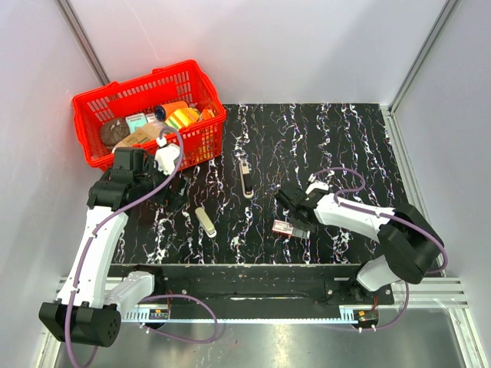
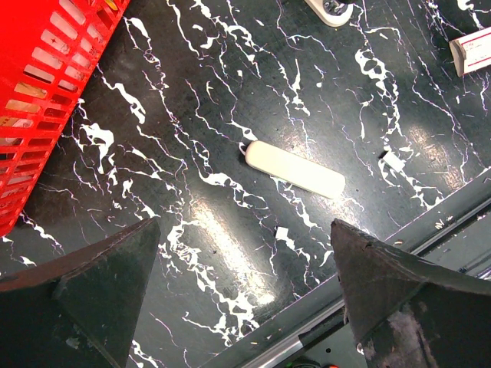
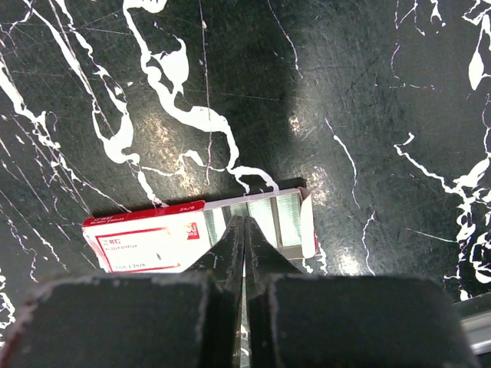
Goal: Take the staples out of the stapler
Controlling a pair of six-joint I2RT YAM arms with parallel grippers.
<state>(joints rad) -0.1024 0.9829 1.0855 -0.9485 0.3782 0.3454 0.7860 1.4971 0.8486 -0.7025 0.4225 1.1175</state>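
Observation:
The stapler (image 1: 245,180), a slim black bar with a silver-cream top piece, lies on the black marbled table at mid-table; only its pale end shows at the top edge of the left wrist view (image 2: 330,8). My right gripper (image 1: 293,221) is shut, its tips (image 3: 244,220) right over an open red-and-white staple box (image 3: 153,241) with rows of staples (image 3: 280,215) showing. Nothing shows between the fingers. My left gripper (image 1: 165,190) is open and empty (image 2: 244,226), above the table near an all-cream bar (image 2: 295,169).
A red basket (image 1: 92,103) full of items stands at the back left, next to my left arm. The cream bar (image 1: 205,221) lies left of the staple box (image 1: 284,227). The table's front rail (image 2: 430,222) runs just below my left gripper.

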